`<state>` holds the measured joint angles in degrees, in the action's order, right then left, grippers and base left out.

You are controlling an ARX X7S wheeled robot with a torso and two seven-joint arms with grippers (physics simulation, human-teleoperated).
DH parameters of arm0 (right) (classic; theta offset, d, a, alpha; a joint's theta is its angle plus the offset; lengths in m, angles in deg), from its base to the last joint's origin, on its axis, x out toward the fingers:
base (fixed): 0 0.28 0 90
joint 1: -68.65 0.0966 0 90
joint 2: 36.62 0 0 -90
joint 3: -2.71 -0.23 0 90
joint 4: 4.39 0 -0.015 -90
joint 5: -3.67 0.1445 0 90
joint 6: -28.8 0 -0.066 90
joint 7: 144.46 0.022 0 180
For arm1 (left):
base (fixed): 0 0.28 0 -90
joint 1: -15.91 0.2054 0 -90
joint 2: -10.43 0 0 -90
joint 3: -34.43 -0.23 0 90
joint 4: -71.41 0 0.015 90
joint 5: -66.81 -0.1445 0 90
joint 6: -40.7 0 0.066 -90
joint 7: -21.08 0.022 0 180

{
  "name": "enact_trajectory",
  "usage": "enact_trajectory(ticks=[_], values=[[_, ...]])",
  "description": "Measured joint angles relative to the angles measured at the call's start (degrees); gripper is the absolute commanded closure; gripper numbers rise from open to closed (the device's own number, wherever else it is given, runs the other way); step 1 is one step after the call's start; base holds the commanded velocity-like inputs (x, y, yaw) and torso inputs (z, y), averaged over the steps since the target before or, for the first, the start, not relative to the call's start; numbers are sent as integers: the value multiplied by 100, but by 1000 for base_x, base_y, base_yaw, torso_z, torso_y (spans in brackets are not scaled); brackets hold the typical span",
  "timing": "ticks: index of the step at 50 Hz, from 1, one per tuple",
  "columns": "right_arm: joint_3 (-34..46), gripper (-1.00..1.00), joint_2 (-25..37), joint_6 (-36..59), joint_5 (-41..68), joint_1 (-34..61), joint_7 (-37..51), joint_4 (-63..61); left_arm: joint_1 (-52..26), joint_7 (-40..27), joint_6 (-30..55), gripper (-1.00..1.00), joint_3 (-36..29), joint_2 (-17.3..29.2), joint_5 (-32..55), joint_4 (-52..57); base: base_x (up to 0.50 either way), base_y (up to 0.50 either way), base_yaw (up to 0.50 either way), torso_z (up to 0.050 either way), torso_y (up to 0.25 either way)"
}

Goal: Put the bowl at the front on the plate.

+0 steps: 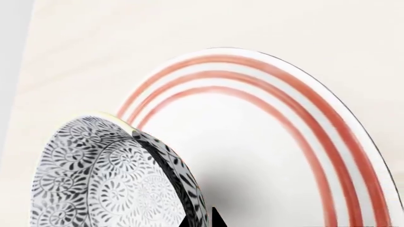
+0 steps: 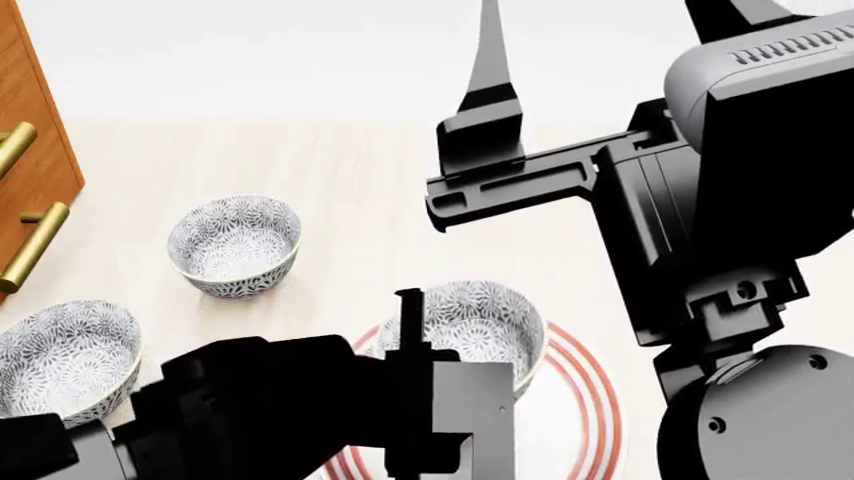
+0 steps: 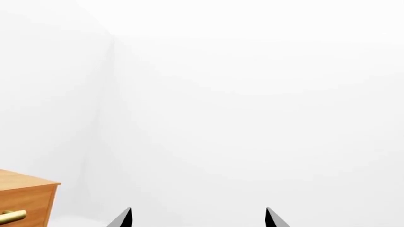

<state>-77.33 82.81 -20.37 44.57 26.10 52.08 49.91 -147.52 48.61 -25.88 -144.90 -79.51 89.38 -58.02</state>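
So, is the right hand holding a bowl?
No: the right hand has its fingertips spread apart with nothing between them, only white wall behind.

My left pincer (image 2: 408, 330) is matt black plastic. The bowl (image 2: 467, 322) it grips looks glazed ceramic — smooth, like the glossy plate (image 1: 353, 142) beneath. Around the plate, the tabletop (image 1: 94, 47) is pale matt wood.

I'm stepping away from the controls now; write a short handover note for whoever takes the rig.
Left gripper: at the near rim of the bowl; whether it is clamped cannot be told.
Right gripper: open, empty, raised, facing the wall.
The bowl is over the red-ringed plate; contact between them cannot be confirmed.
Two look-alike bowls sit on the table to the left.
Left: confirm the bowl rests on the plate, release, withdraw.
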Motion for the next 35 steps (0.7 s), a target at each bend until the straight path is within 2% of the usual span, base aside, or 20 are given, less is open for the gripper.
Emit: enact_trajectory(ticks=[35], values=[[59, -100, -6, -169, -52, -56, -39, 107, 243, -69, -88, 100, -1, 1, -211, -51, 0, 0, 0, 0, 0]])
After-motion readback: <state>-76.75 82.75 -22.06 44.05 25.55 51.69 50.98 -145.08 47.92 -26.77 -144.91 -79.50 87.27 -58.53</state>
